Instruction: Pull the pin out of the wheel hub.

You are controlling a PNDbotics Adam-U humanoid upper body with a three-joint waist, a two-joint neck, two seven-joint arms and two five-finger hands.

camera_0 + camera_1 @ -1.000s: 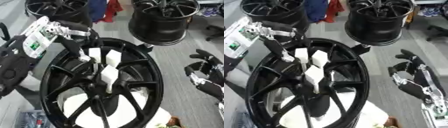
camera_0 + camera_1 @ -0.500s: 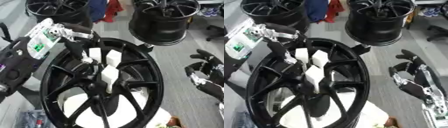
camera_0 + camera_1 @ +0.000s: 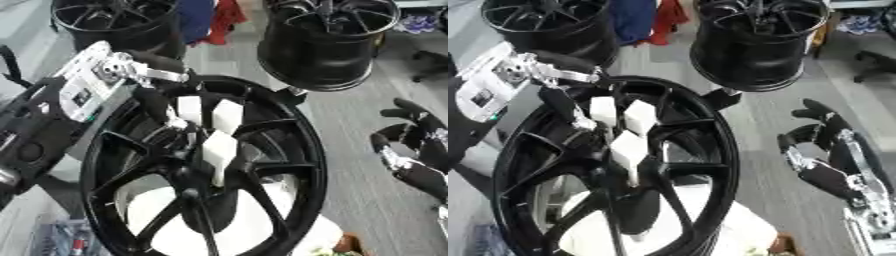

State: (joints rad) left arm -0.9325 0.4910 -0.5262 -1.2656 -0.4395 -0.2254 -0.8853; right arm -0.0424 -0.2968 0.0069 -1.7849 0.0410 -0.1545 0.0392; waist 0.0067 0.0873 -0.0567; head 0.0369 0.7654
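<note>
A large black wheel hub (image 3: 289, 150) stands tilted in the middle, its spokes meeting at a centre boss (image 3: 188, 192). Three white blocks sit on the upper spokes: a left one (image 3: 604, 111), a right one (image 3: 640, 117) and a lower one (image 3: 627, 150), from which a thin white stem runs down toward the centre. My left hand (image 3: 153, 102) comes in from the left over the rim. Its dark fingers (image 3: 566, 107) hang spread right beside the left block, and none is seen closed round it. My right hand (image 3: 824, 150) rests open at the right, fingers up, away from the wheel.
Two more black wheels stand behind, one at the back right (image 3: 324, 45) close to the hub's rim and one at the back left (image 3: 114, 22). Red and blue cloth (image 3: 214, 17) hangs between them. A white support (image 3: 262, 235) shows under the hub. Grey floor lies to the right.
My left hand has edged slightly down and inward toward the white blocks. The wheel, the blocks and my right hand stay where they were.
</note>
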